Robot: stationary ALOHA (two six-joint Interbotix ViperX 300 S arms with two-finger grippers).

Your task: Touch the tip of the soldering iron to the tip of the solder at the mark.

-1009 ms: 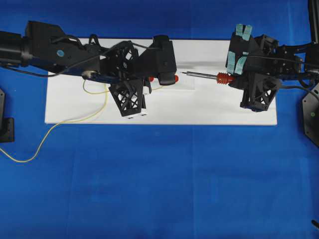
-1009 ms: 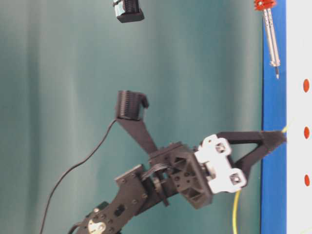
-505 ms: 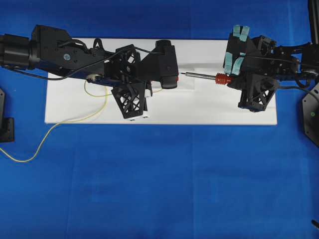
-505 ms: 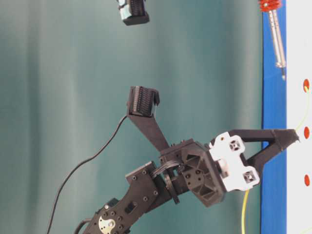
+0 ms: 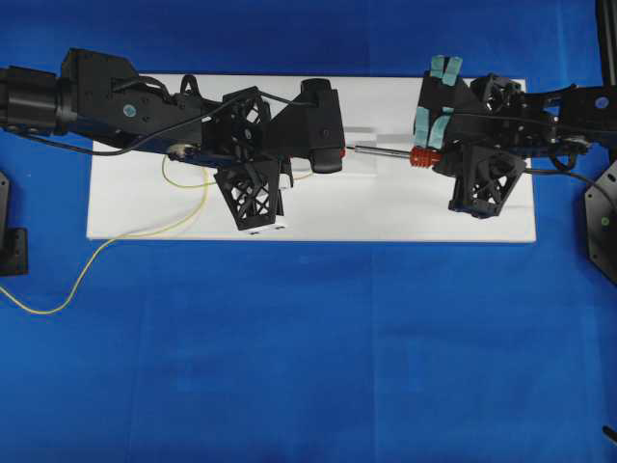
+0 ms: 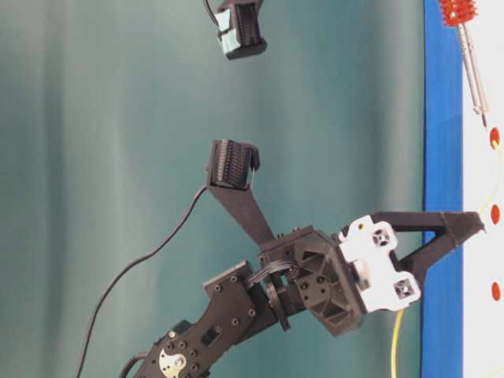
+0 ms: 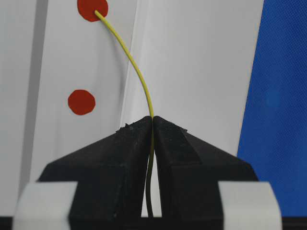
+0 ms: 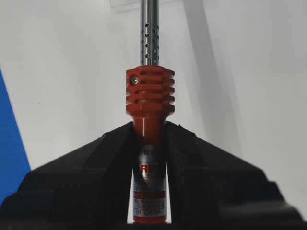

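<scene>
The soldering iron (image 5: 390, 151) lies level over the white board (image 5: 405, 207), upper centre-right of the overhead view, its long axis running left-right with the silver shaft pointing left. In the table-level view its tip (image 6: 483, 122) sits just above a red mark (image 6: 494, 138), upper right. The right pincer (image 8: 149, 143) is clamped on its orange-red handle behind the ribbed collar. The solder (image 7: 136, 72) arcs up-left from the closed left pincer (image 7: 152, 125), its tip on the upper red mark (image 7: 92, 8). Its tail trails onto the blue table (image 5: 289, 367).
</scene>
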